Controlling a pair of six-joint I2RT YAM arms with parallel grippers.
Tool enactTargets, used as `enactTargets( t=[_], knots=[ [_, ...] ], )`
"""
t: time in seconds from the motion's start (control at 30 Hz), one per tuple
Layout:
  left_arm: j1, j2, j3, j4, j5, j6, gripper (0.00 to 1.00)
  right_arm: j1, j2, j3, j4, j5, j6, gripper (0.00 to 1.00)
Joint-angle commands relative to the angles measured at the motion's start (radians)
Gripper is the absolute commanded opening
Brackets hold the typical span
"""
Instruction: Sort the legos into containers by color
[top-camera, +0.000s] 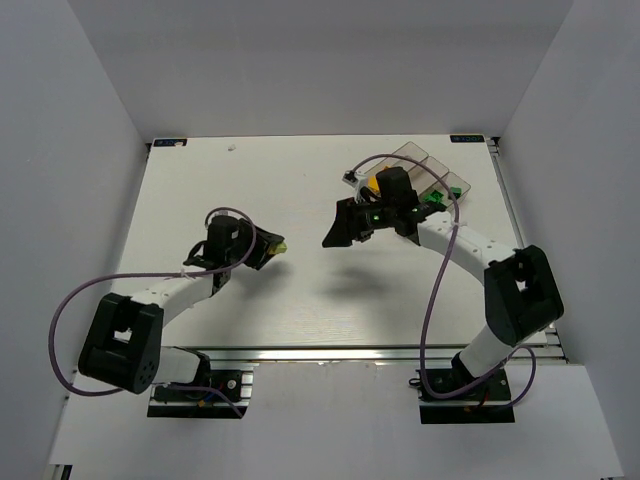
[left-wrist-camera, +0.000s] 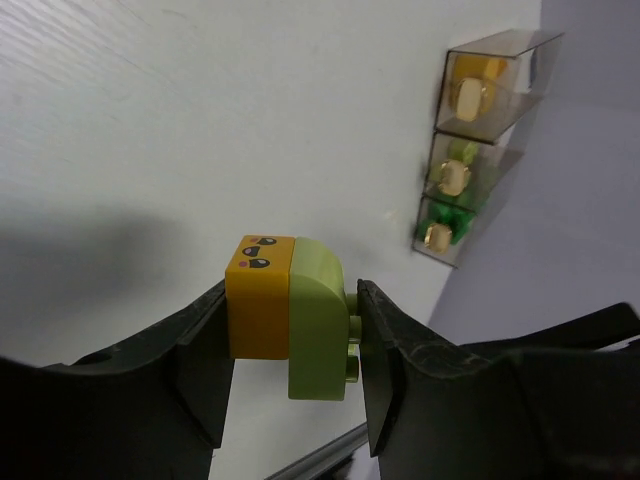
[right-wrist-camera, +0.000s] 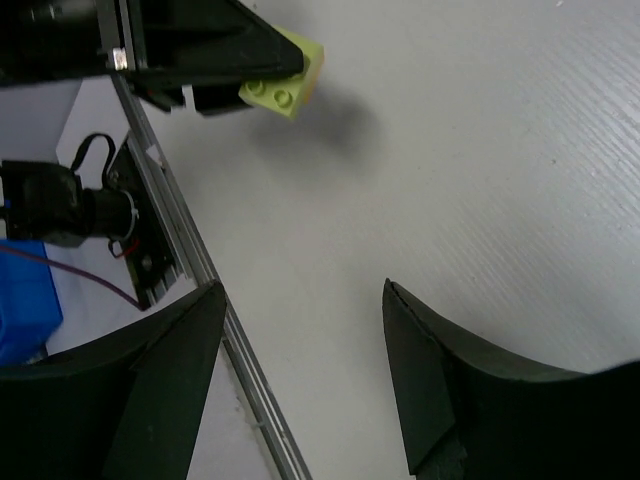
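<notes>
Pinched between the left gripper's (left-wrist-camera: 295, 300) black fingers, an orange-yellow brick (left-wrist-camera: 258, 305) with a printed face and a pale lime brick (left-wrist-camera: 318, 320) sit side by side, raised above the white table (right-wrist-camera: 480, 150). Well apart, the three joined containers (left-wrist-camera: 505, 150) hold sorted legos (left-wrist-camera: 455, 218): yellow, lime and dark green, one colour each. Near them the right gripper (right-wrist-camera: 302, 290) hangs released, holding nothing.

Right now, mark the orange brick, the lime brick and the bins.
orange brick (left-wrist-camera: 258, 315): left wrist view, its front face.
lime brick (left-wrist-camera: 315, 325): left wrist view, its side face.
bins (left-wrist-camera: 500, 48): left wrist view, upper bin's smoky wall.
</notes>
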Motion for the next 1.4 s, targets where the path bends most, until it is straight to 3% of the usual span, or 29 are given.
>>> enactTargets(
  t=[0.0,0.23,0.47,0.8,1.37],
  knots=[
    [-0.086,-0.033,0.009,0.151,-0.116,-0.281,0.38,0.01,-0.065,0.004,0.071,0.129,0.175,0.7],
    [-0.197,0.064,0.06,0.149,-0.152,-0.493,0.36,0.062,-0.125,-0.065,0.167,0.207,0.256,0.7],
    [-0.291,0.144,0.106,0.166,-0.172,-0.65,0.34,0.117,-0.097,-0.048,0.197,0.273,0.238,0.69],
    [-0.312,0.156,0.132,0.181,-0.209,-0.677,0.33,0.139,-0.068,-0.016,0.086,0.412,0.139,0.68],
    [-0.335,0.141,0.085,0.213,-0.213,-0.7,0.33,0.177,0.007,0.041,0.085,0.429,0.144,0.67]
  ],
)
